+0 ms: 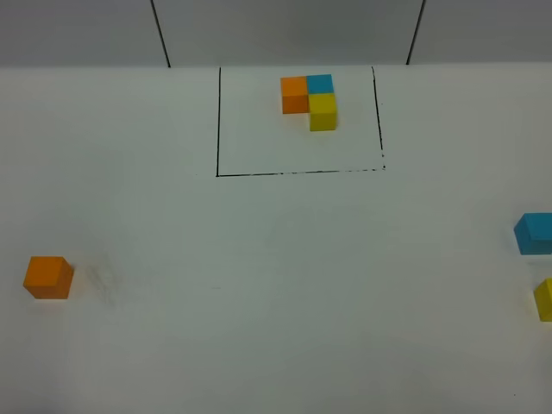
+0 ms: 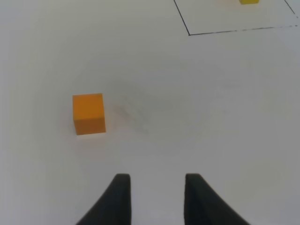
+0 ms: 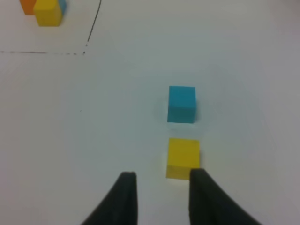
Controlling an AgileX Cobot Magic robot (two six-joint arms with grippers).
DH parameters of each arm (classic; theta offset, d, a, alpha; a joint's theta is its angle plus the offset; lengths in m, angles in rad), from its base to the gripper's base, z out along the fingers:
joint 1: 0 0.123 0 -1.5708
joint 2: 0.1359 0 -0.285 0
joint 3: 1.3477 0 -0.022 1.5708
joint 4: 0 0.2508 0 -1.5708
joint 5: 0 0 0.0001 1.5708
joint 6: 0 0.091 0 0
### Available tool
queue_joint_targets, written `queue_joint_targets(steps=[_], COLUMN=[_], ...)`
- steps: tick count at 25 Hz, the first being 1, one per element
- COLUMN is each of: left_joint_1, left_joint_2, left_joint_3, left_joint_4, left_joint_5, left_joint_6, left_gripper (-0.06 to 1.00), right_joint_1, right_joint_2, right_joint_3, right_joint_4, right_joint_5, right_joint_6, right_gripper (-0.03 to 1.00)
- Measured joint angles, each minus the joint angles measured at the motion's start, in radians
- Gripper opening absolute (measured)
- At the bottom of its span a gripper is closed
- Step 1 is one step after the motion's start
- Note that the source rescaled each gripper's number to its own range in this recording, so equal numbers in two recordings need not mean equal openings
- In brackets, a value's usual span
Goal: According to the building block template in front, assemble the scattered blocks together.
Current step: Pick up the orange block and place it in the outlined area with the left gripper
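Observation:
The building block template [image 1: 310, 99] is an orange, blue and yellow trio inside a black-line rectangle at the table's far middle. Of the scattered blocks, the orange cube [image 1: 48, 277] lies alone at the left. The blue cube [image 1: 535, 233] and the yellow cube [image 1: 544, 299] sit at the right edge, partly cut off. Neither arm shows in the high view. In the left wrist view, my left gripper [image 2: 157, 177] stands open and empty, with the orange cube [image 2: 88, 113] ahead and off to one side. My right gripper [image 3: 161, 174] is open, its one fingertip [image 3: 199, 176] just before the yellow cube [image 3: 183, 157]; the blue cube [image 3: 182, 104] lies beyond.
The white table [image 1: 276, 285] carries only the black frame line [image 1: 293, 172] and a faint grey smudge [image 1: 108, 280] beside the orange cube. Two dark seams run down the back wall [image 1: 285, 30]. A corner of the template [image 3: 44, 10] shows in the right wrist view.

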Motion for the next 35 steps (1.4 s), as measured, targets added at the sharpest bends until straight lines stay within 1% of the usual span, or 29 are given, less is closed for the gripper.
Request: queue_joint_targets(steps=[25, 27, 29, 31, 33, 35], left_joint_1=[0.000, 0.000, 0.000, 0.000, 0.000, 0.000], left_joint_2=[0.000, 0.000, 0.000, 0.000, 0.000, 0.000], left_joint_3=[0.000, 0.000, 0.000, 0.000, 0.000, 0.000], left_joint_4=[0.000, 0.000, 0.000, 0.001, 0.001, 0.001], left_joint_5=[0.000, 0.000, 0.000, 0.000, 0.000, 0.000], left_joint_6=[0.000, 0.000, 0.000, 0.000, 0.000, 0.000], left_gripper=[0.00, 0.02, 0.07, 0.18, 0.33, 0.56], right_joint_1=[0.000, 0.000, 0.000, 0.000, 0.000, 0.000], right_joint_2=[0.000, 0.000, 0.000, 0.000, 0.000, 0.000], right_joint_3=[0.000, 0.000, 0.000, 0.000, 0.000, 0.000], right_joint_4=[0.000, 0.000, 0.000, 0.000, 0.000, 0.000], right_joint_5=[0.000, 0.000, 0.000, 0.000, 0.000, 0.000], right_joint_6=[0.000, 0.000, 0.000, 0.000, 0.000, 0.000], right_gripper=[0.00, 0.00, 0.00, 0.00, 0.00, 0.00])
